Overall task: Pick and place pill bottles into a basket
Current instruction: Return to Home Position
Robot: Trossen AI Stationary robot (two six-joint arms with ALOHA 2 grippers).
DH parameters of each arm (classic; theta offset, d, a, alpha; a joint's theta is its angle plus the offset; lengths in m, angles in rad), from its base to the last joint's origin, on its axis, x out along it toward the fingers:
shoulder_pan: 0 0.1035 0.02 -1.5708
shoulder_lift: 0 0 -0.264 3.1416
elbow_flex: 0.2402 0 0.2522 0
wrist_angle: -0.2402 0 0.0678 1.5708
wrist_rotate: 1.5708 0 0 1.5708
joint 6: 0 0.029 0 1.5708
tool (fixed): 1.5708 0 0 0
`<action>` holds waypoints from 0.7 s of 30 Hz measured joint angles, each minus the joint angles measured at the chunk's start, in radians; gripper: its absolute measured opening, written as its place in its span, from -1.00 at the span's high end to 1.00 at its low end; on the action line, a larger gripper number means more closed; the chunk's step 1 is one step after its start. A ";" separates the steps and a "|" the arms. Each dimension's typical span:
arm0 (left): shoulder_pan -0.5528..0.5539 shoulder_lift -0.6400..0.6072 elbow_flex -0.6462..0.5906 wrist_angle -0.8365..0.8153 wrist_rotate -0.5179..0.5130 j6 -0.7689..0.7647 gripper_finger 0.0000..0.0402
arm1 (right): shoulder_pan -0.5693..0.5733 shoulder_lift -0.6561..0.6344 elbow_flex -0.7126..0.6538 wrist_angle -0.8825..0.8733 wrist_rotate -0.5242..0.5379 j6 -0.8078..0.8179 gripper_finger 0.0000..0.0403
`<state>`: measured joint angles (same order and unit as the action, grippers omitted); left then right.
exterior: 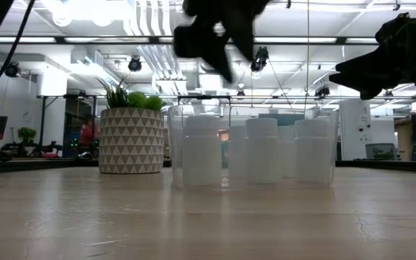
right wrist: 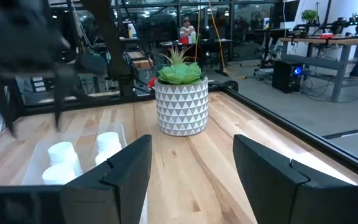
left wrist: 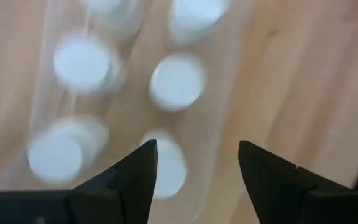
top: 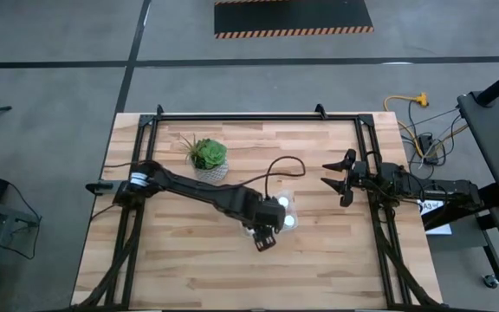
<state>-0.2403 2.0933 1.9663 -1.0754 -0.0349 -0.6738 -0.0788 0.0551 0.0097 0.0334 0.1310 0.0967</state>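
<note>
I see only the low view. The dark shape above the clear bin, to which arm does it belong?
Observer: To the left arm; the high view shows the left claw over the bin.
Operator: How many things stand inside?
Observer: The left wrist view looks down on six white caps of pill bottles, blurred.
Operator: Where is the other arm?
Observer: The right claw hangs open over the table's right side, apart from the bin.

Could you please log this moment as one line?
left gripper open above basket | pill bottles in basket | right gripper open, right of basket
</note>
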 joint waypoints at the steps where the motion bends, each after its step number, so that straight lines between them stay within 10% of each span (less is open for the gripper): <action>1: -0.003 -0.012 0.000 0.032 -0.007 0.041 -0.03 | 0.000 0.000 0.000 0.000 0.000 0.000 -0.07; 21: -0.019 -0.261 -0.004 0.193 0.007 0.357 -0.03 | 0.000 0.000 0.000 0.000 0.000 0.000 -0.07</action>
<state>-0.2592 1.8324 1.9626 -0.8822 -0.0277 -0.3164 -0.0792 0.0551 0.0093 0.0330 0.1310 0.0966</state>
